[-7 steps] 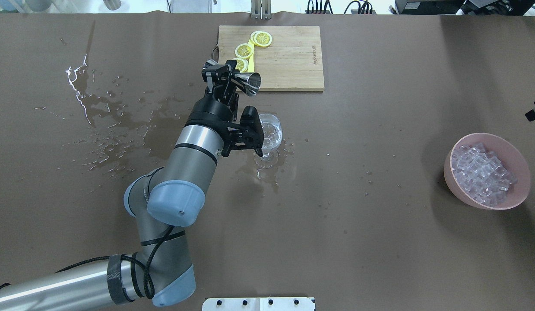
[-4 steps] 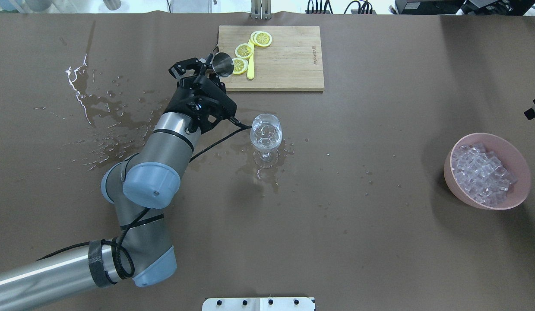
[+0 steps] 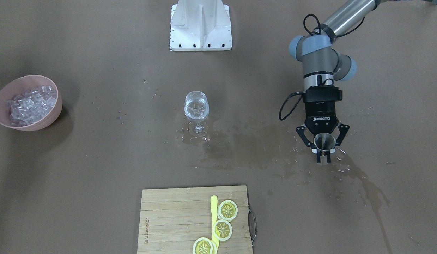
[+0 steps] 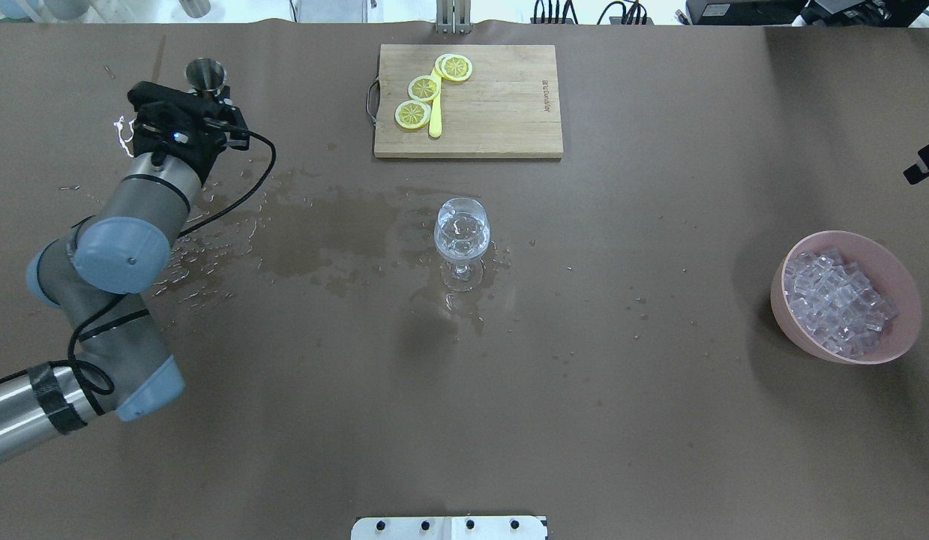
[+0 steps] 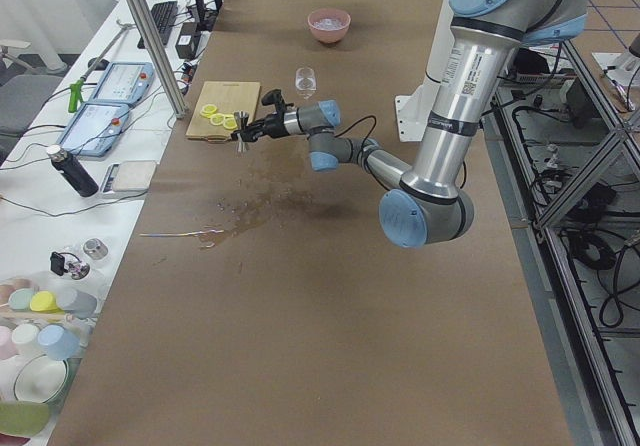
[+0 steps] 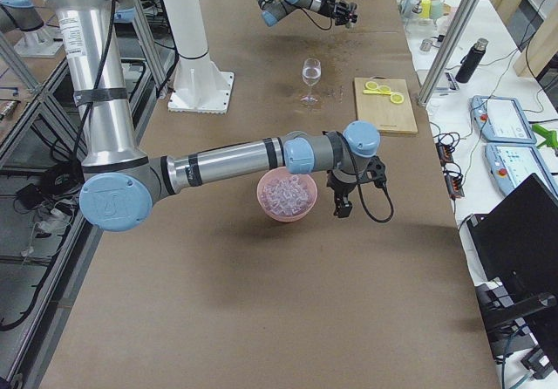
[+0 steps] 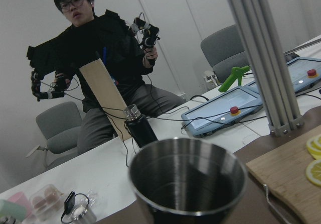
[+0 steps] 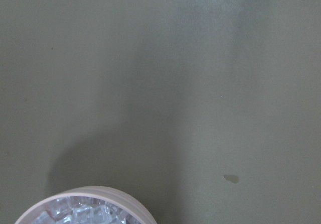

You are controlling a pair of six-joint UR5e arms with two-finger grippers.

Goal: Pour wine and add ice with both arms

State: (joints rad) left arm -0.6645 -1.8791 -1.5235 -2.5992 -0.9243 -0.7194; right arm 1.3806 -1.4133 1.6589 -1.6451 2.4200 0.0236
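The wine glass (image 4: 462, 229) stands mid-table with clear wine in its bowl (image 3: 196, 106). My left gripper (image 4: 206, 86) is far off to its left, shut on a steel jigger (image 3: 324, 140) held upright above a wet patch. The left wrist view looks into the jigger (image 7: 188, 179); its inside looks dark and empty. The ice (image 4: 835, 300) fills a pink bowl (image 3: 3, 91) at the right end of the table. My right gripper (image 6: 340, 201) hangs beside that bowl; only a black tip (image 4: 925, 163) shows overhead, and it is wide open.
A wooden cutting board (image 4: 501, 105) with lemon slices and a yellow tool lies at the far edge. Spilled liquid (image 4: 314, 232) spreads left of the glass. The white stand base (image 3: 200, 24) sits at the robot's side. A person (image 7: 95, 58) is seated beyond the table.
My left arm has swung away from the wine glass to the table's far left, carrying the jigger and turning it from tilted to upright. The glass now stands uncovered.
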